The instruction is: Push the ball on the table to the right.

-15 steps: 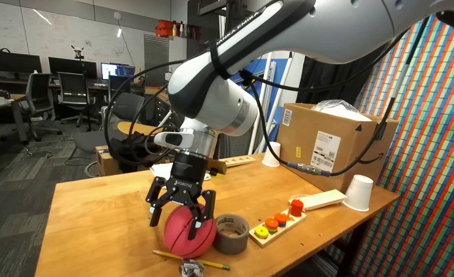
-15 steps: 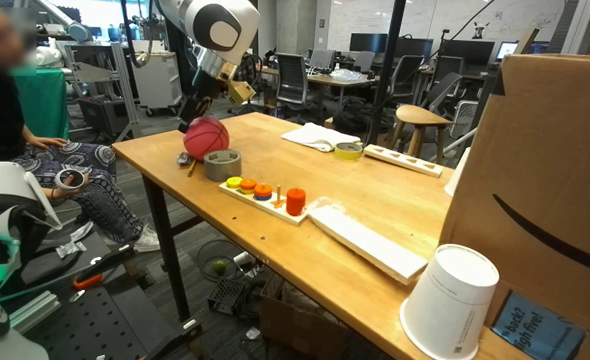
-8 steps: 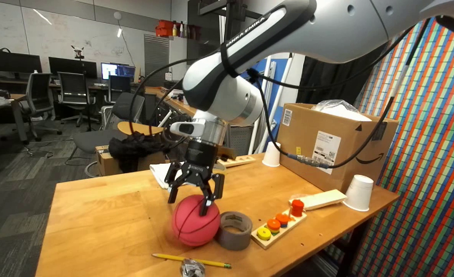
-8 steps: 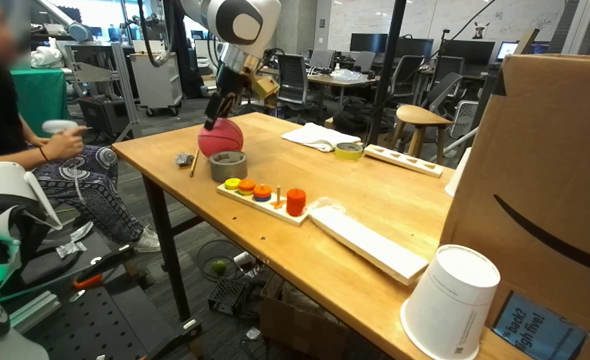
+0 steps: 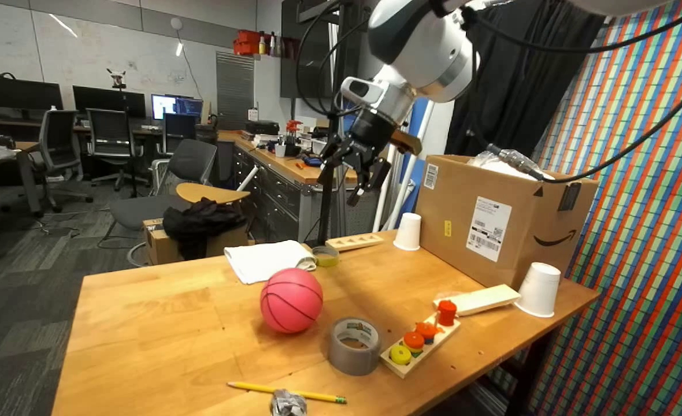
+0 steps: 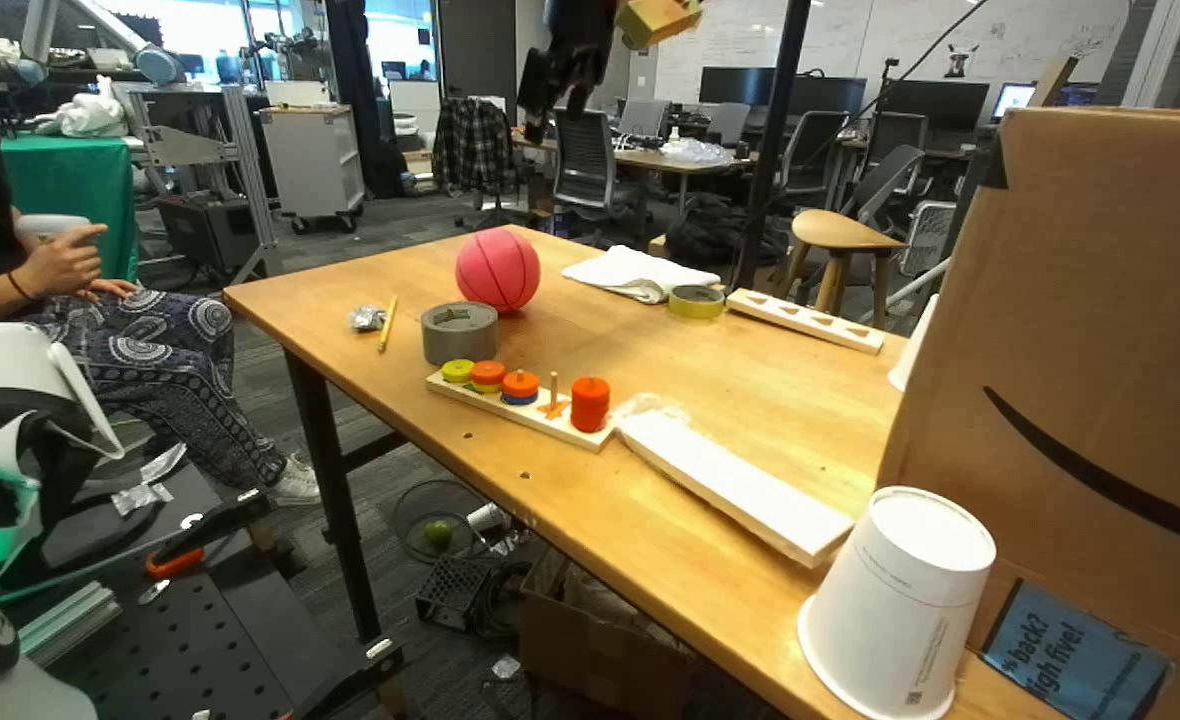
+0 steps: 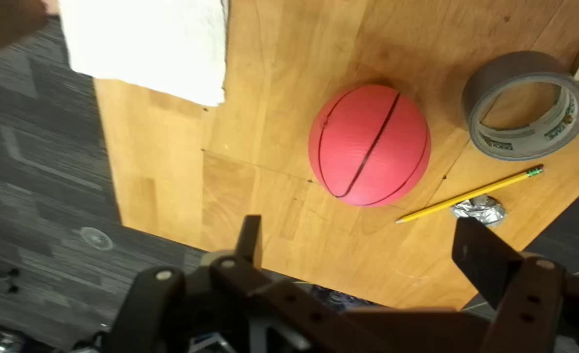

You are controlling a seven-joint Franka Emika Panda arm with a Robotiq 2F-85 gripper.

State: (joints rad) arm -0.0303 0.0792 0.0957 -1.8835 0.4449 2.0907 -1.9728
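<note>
The jaws of the gripper (image 7: pixel 360 233) stand wide apart, with nothing held between them. The gripper hangs high above the bench (image 5: pixel 144 346), well apart from everything on it. The pinkish-red ball (image 7: pixel 369 145) sits on the bench top, in from every edge, and nearer the end edge beside the seated person (image 6: pixel 140 340) than the end with the large cardboard box (image 5: pixel 491 196). Near the ball lies a yellow pencil (image 7: pixel 466 197), with a crumpled piece of foil (image 7: pixel 481 210) just beside it; both are towards the bench corner nearest the person. A grey tape roll (image 5: pixel 354 353), lying flat, is also near the ball but apart from it, and just beside the wooden ring board (image 5: pixel 406 370); whether those two touch I cannot tell. The ring board, with its stacked rings (image 6: pixel 590 405), lies along the near long edge in an exterior view. Farther along that edge come a white plank (image 6: pixel 730 480) and an upturned white cup (image 6: pixel 900 600). By the opposite long edge lie a white towel (image 5: pixel 263 263), a yellow tape roll (image 6: pixel 697 308) and a board with triangular cut-outs (image 5: pixel 355 242), and a second upturned cup (image 5: pixel 408 232) stands beside the box.
</note>
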